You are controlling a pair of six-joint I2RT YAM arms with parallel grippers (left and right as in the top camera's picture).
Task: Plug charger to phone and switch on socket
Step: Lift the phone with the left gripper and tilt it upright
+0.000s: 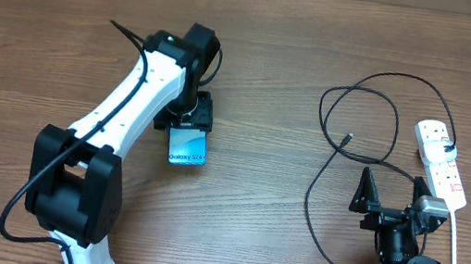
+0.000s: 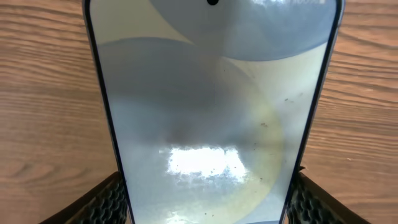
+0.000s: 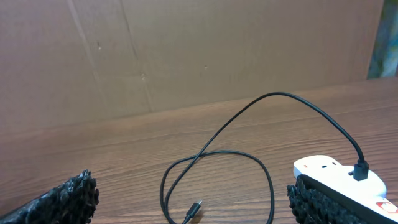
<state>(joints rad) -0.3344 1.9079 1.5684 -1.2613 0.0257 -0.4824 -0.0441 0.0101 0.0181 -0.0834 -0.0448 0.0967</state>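
The phone (image 1: 187,146) is held above the wooden table with its teal screen up and "Galaxy" text showing. My left gripper (image 1: 188,125) is over its far end. In the left wrist view the phone (image 2: 211,93) fills the frame, and the pads of my left gripper (image 2: 205,202) press on both of its long edges. The charger cable (image 1: 382,88) loops on the right. Its metal-tipped free end (image 1: 348,138) (image 3: 196,206) lies loose, and its plug head (image 1: 451,148) (image 3: 359,169) sits in the socket strip (image 1: 441,167) (image 3: 329,171). My right gripper (image 1: 392,191) (image 3: 193,202) is open and empty in front of the cable tip.
The strip's thick white cord (image 1: 457,254) runs toward the table's front edge at the right. A cardboard wall (image 3: 186,50) stands behind the table. The cable's lower loop (image 1: 313,209) lies just left of my right gripper.
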